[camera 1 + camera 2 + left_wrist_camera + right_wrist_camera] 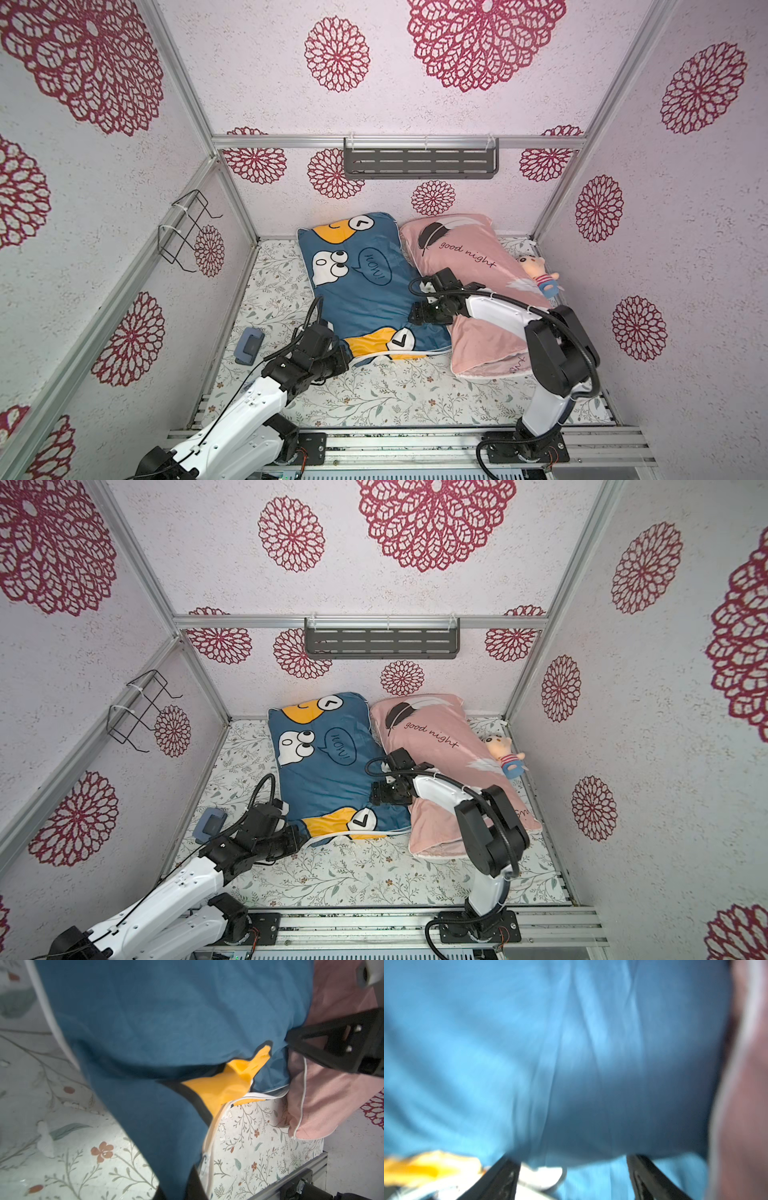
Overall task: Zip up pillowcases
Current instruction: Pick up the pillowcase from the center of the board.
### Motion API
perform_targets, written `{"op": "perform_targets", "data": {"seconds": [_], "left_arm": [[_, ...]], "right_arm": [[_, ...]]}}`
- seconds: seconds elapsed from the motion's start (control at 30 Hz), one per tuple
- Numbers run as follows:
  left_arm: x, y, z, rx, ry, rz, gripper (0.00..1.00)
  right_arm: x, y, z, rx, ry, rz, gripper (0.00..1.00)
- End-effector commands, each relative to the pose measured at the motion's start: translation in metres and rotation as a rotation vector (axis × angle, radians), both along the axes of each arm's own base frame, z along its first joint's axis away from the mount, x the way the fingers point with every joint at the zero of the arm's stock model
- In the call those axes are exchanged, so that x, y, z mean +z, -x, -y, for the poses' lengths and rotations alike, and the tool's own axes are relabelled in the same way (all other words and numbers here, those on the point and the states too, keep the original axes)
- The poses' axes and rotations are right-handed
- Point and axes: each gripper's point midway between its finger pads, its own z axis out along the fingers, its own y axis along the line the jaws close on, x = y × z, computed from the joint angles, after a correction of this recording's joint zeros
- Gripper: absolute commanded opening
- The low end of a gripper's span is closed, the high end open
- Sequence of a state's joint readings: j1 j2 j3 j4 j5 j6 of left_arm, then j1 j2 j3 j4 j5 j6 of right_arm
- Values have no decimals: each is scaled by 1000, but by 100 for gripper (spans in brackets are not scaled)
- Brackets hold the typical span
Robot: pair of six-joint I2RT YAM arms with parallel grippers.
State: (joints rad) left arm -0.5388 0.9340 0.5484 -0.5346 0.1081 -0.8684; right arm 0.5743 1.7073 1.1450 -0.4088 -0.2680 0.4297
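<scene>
On the floral surface, the near corner of the blue pillowcase is pinched in the closed left tool. Farther back, the right tool is seen with its jaws wide apart, set against the same case where the pink pillowcase is laid alongside, touching it.

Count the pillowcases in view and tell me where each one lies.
2. The blue pillowcase lies left of centre on the floral sheet. The pink pillowcase lies against its right side, with a plush doll at its right edge. None appears hidden.
</scene>
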Motion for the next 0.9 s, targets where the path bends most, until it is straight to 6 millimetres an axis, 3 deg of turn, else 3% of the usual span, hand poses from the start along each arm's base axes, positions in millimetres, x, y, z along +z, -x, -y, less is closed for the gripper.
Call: {"op": "perform_targets", "data": {"seconds": [0.0, 0.2, 0.3, 0.4, 0.57, 0.7, 0.87], "left_arm": [[5, 5, -13, -31, -192, -77, 0], [19, -3, -3, -273, -561, -114, 0], [29, -10, 3, -376, -708, -81, 0], [40, -12, 10, -442, -774, -35, 0], [45, -11, 16, -429, -722, 44, 0], [47, -13, 21, -326, -577, 164, 0], [50, -13, 15, -232, -473, 278, 0]], "right_arm": [[39, 37, -13, 49, -154, 8, 84], [71, 75, -75, 141, -478, 37, 77], [76, 85, -98, 162, -661, 2, 61], [70, 93, -110, 173, -716, -22, 44], [79, 109, -124, 191, -860, -41, 28], [86, 116, -126, 189, -971, -70, 23], [89, 128, -147, 260, -990, -98, 23]]}}
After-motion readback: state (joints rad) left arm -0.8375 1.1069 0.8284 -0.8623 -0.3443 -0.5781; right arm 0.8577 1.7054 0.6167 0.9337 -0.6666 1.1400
